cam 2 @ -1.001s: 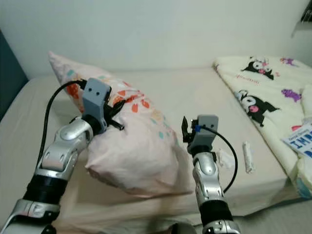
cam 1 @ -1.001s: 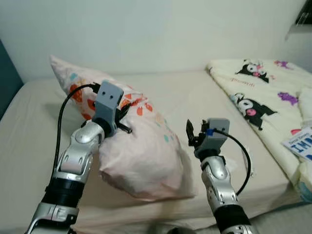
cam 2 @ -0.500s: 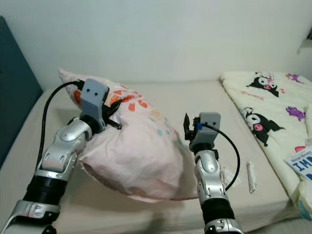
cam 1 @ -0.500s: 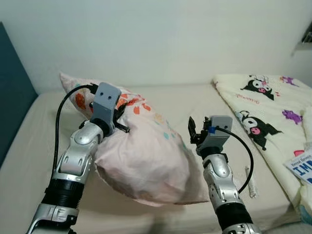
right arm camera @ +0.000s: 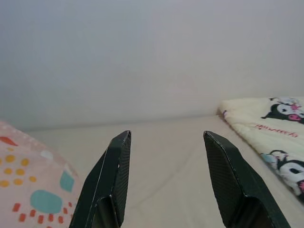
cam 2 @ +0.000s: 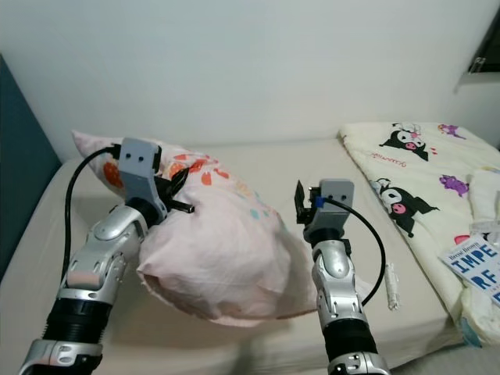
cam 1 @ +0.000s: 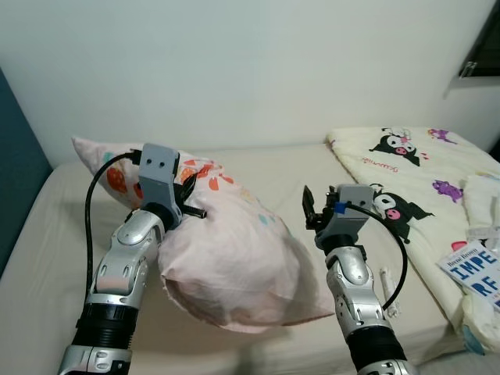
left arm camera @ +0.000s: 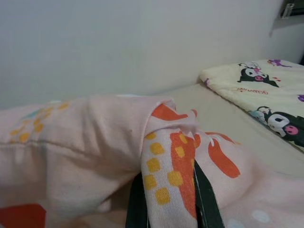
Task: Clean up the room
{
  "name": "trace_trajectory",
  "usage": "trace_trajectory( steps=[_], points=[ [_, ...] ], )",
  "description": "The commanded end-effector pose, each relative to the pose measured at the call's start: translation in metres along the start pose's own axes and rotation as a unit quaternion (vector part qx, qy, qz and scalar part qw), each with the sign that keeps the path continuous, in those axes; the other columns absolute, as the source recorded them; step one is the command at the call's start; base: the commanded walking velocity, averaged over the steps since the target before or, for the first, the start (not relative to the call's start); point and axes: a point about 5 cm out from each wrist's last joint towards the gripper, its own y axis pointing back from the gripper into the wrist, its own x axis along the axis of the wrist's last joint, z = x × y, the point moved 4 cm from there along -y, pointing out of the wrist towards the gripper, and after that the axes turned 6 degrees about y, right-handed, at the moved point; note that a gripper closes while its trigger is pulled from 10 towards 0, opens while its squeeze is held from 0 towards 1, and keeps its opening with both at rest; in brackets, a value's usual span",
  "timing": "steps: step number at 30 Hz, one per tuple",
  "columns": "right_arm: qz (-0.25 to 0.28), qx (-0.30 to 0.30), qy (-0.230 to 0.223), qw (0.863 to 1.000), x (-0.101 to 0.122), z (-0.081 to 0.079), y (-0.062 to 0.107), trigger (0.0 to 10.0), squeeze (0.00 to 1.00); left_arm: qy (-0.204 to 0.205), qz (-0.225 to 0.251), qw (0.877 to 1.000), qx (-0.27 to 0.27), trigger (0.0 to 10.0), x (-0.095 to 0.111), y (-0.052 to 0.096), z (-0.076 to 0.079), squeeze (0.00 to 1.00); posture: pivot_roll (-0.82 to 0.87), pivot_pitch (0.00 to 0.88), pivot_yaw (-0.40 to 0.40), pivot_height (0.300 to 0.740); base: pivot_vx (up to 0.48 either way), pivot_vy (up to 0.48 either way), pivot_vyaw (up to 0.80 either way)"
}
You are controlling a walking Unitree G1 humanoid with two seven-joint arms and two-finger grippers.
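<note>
At centre left, our left tool (left arm camera: 168, 199) is clamped on the pillow (cam 1: 234, 258), seemingly lifted off the bed (cam 1: 297, 168); our right tool (right arm camera: 166, 180) is apart, centre frame.

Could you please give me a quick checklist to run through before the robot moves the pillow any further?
1. Left gripper pinching the pillow: ok, a fold of fabric sits between its jaws.
2. Right gripper free to help: ok, jaws open and holding nothing, just beside the pillow.
3. Pillow clear of the blanket: ok, bare sheet lies between them.
4. Head end of the bed ready for the pillow: ok, bare sheet there.
5. Grip strong enough for a full lift: cannot tell, only a pinch of fabric is held.
6. Small white wrapper near the right arm: not ok, not yet tidied.
</note>
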Motion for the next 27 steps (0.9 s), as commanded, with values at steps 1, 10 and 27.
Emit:
trace_trajectory(
  steps=[1, 10, 27],
  points=[
    [-0.012, 0.004, 0.008, 1.000, -0.005, -0.002, 0.001, 10.0, 0.00, -0.010, 0.047, 0.999, -0.019, 10.0, 0.023, 0.001, 0.008, 0.00, 0.03, 0.000, -0.063, 0.740, 0.000, 0.000, 0.00],
    [-0.005, -0.007, 0.014, 1.000, -0.002, 0.002, 0.000, 10.0, 0.00, -0.039, 0.053, 0.996, -0.055, 10.0, 0.026, -0.001, 0.021, 0.00, 0.02, 0.000, -0.061, 0.740, 0.000, 0.000, 0.00],
    [-0.008, -0.005, 0.047, 0.999, -0.002, 0.003, 0.001, 10.0, 0.00, -0.027, 0.041, 0.999, -0.018, 10.0, 0.023, -0.004, 0.017, 0.00, 0.02, 0.000, -0.058, 0.740, 0.000, -0.141, 0.14]
  ],
)
